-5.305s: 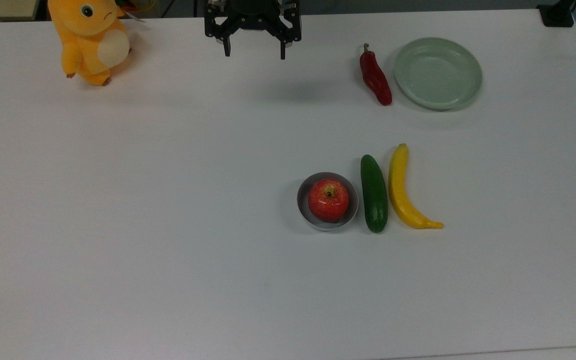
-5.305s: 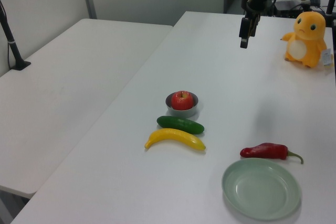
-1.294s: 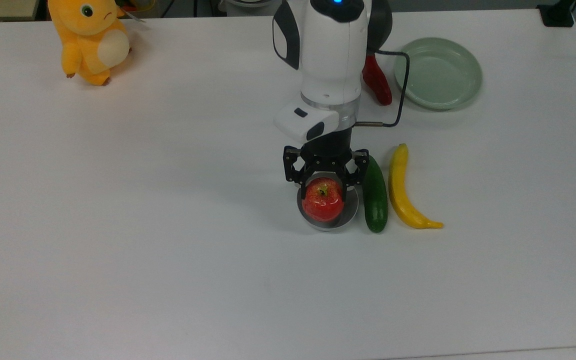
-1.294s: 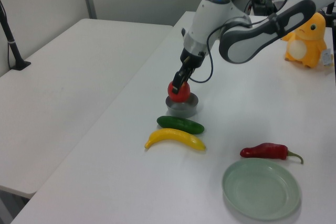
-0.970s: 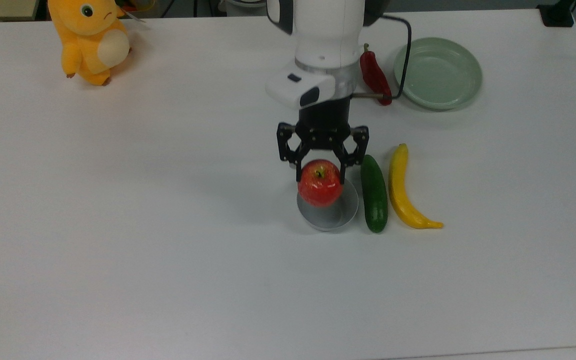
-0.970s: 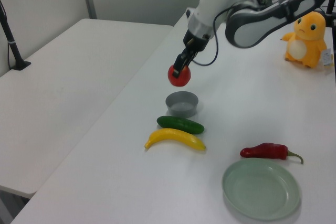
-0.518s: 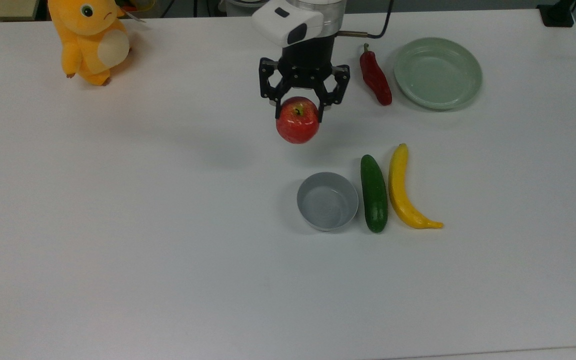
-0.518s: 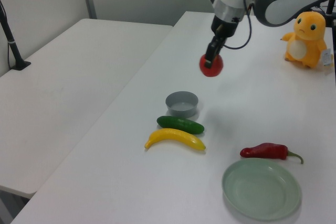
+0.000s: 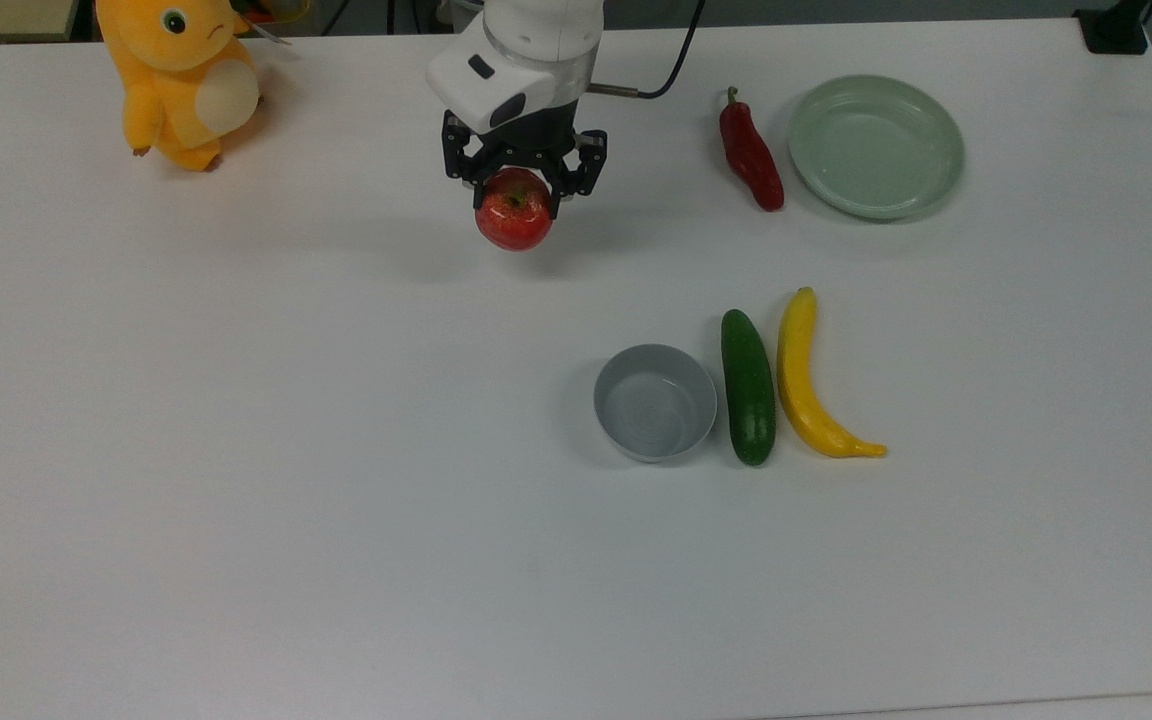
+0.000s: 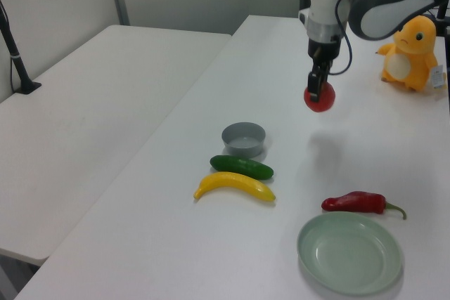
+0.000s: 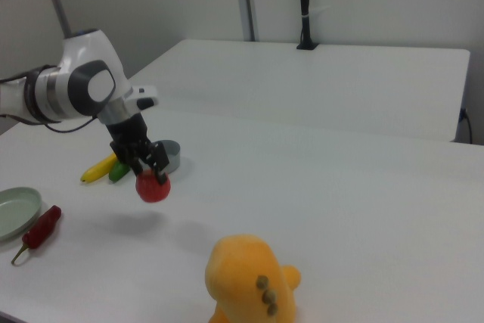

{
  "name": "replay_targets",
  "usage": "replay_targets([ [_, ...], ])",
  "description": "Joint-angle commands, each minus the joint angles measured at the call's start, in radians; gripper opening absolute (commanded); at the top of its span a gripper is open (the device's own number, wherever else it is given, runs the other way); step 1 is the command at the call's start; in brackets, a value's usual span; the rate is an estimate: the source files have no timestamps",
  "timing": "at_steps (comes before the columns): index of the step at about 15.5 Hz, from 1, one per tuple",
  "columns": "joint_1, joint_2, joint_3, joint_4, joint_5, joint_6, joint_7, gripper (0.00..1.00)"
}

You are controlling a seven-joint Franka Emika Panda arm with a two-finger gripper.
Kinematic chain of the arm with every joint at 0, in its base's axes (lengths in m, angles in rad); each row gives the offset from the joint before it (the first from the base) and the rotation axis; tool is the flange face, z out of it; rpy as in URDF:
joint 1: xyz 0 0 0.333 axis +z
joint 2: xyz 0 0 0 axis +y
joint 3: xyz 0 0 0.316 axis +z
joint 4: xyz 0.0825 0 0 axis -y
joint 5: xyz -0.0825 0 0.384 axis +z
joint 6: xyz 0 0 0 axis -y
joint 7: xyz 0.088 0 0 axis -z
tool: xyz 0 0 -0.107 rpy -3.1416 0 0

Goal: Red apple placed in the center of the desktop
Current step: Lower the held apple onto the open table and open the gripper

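In the top view, going left to right, the orange plush toy (image 9: 184,82) is sitting at the far-left corner of the white counter (image 9: 236,450), and to its right the claw (image 9: 524,188) is hanging clear of the surface, clamped on the red apple (image 9: 514,221), which is riding in the air toward the far edge. The open middle of the counter is lying nearer in the top view than the apple and slightly to the top view's right, so the coming move probably calls for carrying the fruit nearer and then lowering it. Further right, the empty grey bowl (image 9: 655,402), the cucumber (image 9: 747,386) and the banana (image 9: 808,378) are lying side by side, with the chili pepper (image 9: 750,151) and the green plate (image 9: 876,146) farther back.
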State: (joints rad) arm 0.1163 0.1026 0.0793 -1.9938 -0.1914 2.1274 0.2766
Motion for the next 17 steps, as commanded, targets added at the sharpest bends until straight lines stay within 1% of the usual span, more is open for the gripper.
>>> replay_targets([
  [1, -0.026, -0.014, 0.002, -0.060, -0.002, 0.000, -0.052, 0.25],
  [3, -0.044, 0.015, 0.002, -0.053, -0.002, 0.017, -0.070, 0.25],
  [5, -0.058, 0.040, 0.002, -0.049, -0.002, 0.104, -0.063, 0.25],
  [8, -0.078, 0.081, 0.002, -0.031, -0.002, 0.155, -0.068, 0.25],
  [11, -0.079, 0.117, 0.002, -0.008, -0.003, 0.213, -0.059, 0.25],
  [14, -0.081, 0.123, 0.002, 0.003, -0.003, 0.235, -0.059, 0.26],
  [15, -0.081, 0.123, 0.002, 0.001, -0.003, 0.236, -0.057, 0.27],
  [16, -0.081, 0.124, 0.002, 0.001, -0.002, 0.237, -0.057, 0.31],
  [17, -0.083, 0.124, 0.002, 0.001, -0.002, 0.238, -0.057, 0.33],
])
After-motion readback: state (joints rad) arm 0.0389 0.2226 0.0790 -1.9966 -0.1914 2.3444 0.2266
